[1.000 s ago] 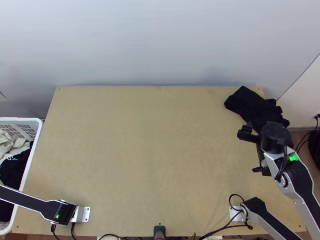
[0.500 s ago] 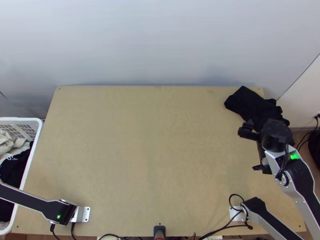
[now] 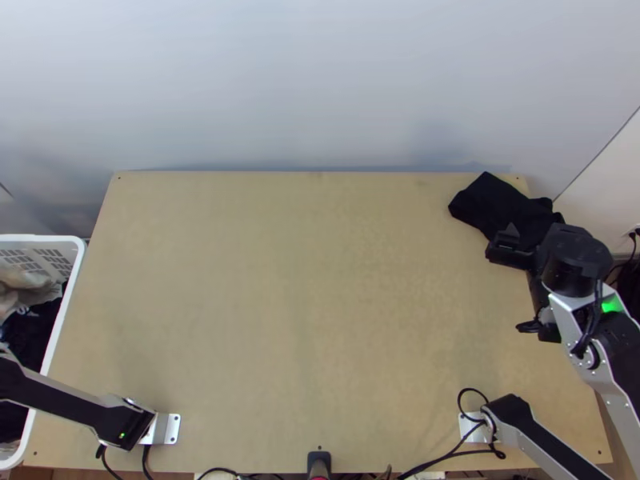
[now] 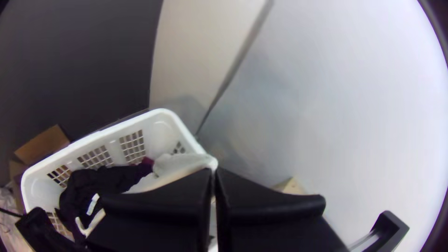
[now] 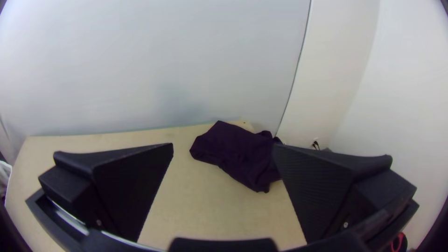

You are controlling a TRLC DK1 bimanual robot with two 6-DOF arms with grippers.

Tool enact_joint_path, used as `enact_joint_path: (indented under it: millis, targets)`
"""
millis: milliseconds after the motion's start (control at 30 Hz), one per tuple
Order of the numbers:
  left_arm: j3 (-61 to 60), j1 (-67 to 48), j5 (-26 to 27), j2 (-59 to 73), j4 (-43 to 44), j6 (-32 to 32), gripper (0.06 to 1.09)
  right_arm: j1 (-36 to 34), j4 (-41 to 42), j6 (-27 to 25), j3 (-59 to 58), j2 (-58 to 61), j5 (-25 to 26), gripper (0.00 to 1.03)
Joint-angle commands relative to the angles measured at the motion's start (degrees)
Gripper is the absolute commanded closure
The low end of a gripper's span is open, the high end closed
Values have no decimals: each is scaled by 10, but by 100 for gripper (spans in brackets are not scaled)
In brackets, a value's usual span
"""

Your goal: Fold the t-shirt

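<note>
On the table corner (image 3: 516, 183), dark cloth (image 3: 498, 206), rumpled

Top view, steeply above table (image 3: 304, 280)

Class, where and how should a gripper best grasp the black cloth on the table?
Probably the smoother left end of the cloth, in the top view, coming over the middle of the table: bare wood lies beside that end, while the other is rumpled.

Light wooden table (image 3: 304, 280): smooth, matt.
White plastic basket (image 3: 73, 288), left: I see perforated walls.
Dark rumpled cloth (image 3: 500, 206), far right: matt.
</note>
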Motion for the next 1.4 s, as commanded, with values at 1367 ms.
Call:
enact_joint_path:
  millis: [1367]
  targets:
    - [-66, -1180, -147, -4, 141, -207, 105, -106, -27, -2, 24, -12, -3, 4]
